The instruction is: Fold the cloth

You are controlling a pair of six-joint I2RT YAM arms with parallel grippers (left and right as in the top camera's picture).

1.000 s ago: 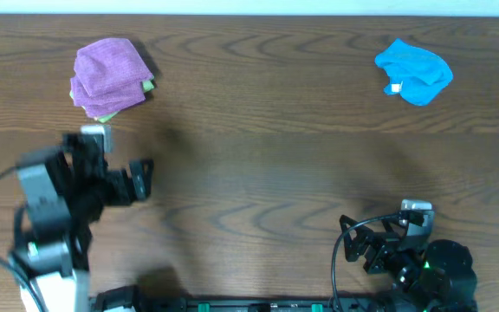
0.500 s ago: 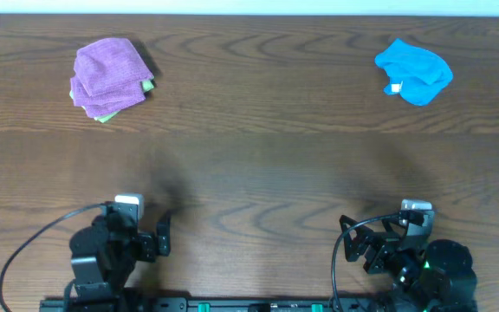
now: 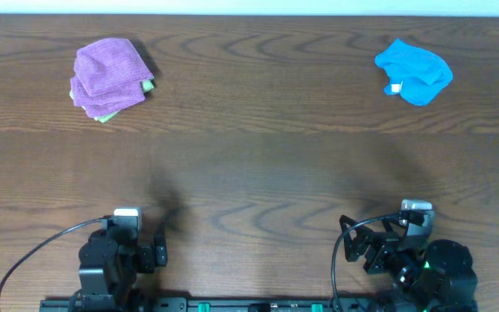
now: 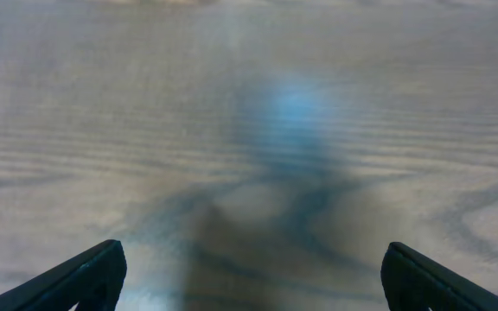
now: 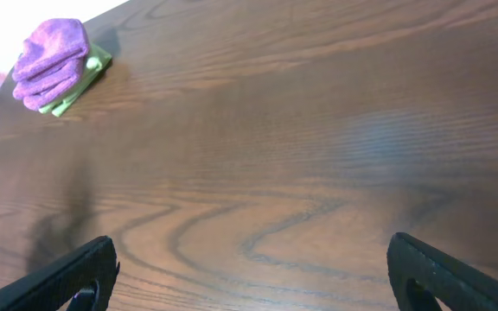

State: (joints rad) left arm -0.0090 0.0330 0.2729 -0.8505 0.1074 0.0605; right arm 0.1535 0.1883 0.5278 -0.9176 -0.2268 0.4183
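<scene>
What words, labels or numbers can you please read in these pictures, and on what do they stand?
None can be read.
The white tag on the blue cloth is too small to read.
No other lettering shows in any view.

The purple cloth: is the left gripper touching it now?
Apart. The overhead view shows the left gripper at the near edge and the purple cloth at the far side, bare wooden table between them.

1 purple cloth (image 3: 106, 76), 1 blue cloth (image 3: 414, 71)
</scene>
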